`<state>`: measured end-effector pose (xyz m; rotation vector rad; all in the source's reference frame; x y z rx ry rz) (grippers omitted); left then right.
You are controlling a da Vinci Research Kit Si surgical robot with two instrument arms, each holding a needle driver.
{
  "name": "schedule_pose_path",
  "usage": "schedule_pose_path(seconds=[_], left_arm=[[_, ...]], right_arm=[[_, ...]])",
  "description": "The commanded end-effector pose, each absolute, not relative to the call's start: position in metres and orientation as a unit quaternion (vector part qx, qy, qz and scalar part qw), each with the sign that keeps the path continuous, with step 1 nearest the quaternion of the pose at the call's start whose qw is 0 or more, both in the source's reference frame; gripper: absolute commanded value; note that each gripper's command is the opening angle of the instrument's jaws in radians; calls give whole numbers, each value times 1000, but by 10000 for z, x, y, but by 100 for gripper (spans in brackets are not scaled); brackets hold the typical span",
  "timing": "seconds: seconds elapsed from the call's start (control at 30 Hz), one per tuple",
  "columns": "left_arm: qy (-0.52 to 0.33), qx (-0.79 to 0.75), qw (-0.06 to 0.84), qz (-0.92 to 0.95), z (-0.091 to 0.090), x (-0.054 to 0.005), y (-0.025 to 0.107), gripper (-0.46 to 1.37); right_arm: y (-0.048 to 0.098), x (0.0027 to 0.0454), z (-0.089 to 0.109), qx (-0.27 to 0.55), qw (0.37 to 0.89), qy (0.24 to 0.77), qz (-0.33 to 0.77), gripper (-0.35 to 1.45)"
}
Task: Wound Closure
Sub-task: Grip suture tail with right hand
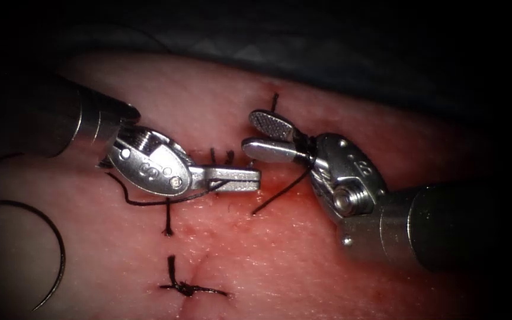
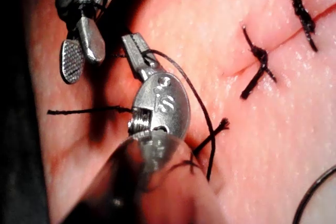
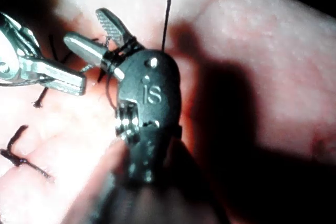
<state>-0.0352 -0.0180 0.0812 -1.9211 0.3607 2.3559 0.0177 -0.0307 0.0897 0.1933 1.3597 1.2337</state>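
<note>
Hovering over the tissue [image 1: 303, 266], both tools met nearly tip to tip above the cut [image 1: 205, 261]. The left tool [image 1: 250, 178] came in from the left side of the cut with its jaws pressed together, and the thread [image 1: 149, 201] ran right up to those shut tips, so it looked to be pinching the strand there; from that point the thread trailed back under the tool's body in a loose curve on the left side of the cut. In the left wrist view the same tool [image 2: 132, 43] had the thread [image 2: 194, 93] arching away from its tips and down along the tissue [image 2: 283, 156]. The right tool [image 1: 256, 133] stood just beyond the left one's tips with its jaws spread apart, and nothing lay between them; a turn of thread sat wrapped around the base of those jaws, seen plainly in the right wrist view [image 3: 118, 51], where the spread tool [image 3: 86, 27] faced the left tool [image 3: 79, 83]. A loose end of thread [image 1: 280, 192] ran down from under the right tool onto the tissue. The needle [image 1: 54, 243] lay well away from both sets of jaws, far off on the left, held by neither tool and not in the tissue. Nearer the camera than the jaws, a finished stitch [image 1: 188, 288] crossed the cut.
</note>
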Motion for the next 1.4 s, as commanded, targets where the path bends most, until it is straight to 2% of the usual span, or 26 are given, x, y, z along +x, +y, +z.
schedule_pose_path(seconds=[0.03, 0.2, 0.3, 0.37, 0.5, 0.53, 0.67, 0.93, 1.4], left_arm=[[121, -626, 36, 770, 814, -352, -183, -35], [118, -626, 37, 770, 817, -348, -190, -35], [118, -626, 38, 770, 816, -348, -188, -35], [118, -625, 40, 770, 816, -350, -185, -35], [117, -624, 45, 771, 816, -356, -179, -35], [118, -624, 46, 771, 816, -359, -177, -35], [116, -626, 49, 770, 819, -368, -170, -35], [110, -628, 55, 768, 825, -374, -160, -35], [102, -631, 67, 766, 839, -376, -130, -35]], right_arm=[[-308, 177, 899, 79, 609, 573, 543, 52], [-314, 178, 906, 52, 630, 525, 570, 59], [-317, 180, 908, 33, 640, 496, 586, 78], [-319, 182, 909, 29, 646, 481, 592, 82], [-320, 184, 909, 18, 658, 457, 598, 109], [-320, 183, 909, 17, 659, 452, 601, 111], [-322, 182, 910, 5, 661, 441, 607, 112], [-318, 175, 922, -13, 667, 408, 623, 102], [-295, 173, 950, -19, 665, 400, 631, 100]])
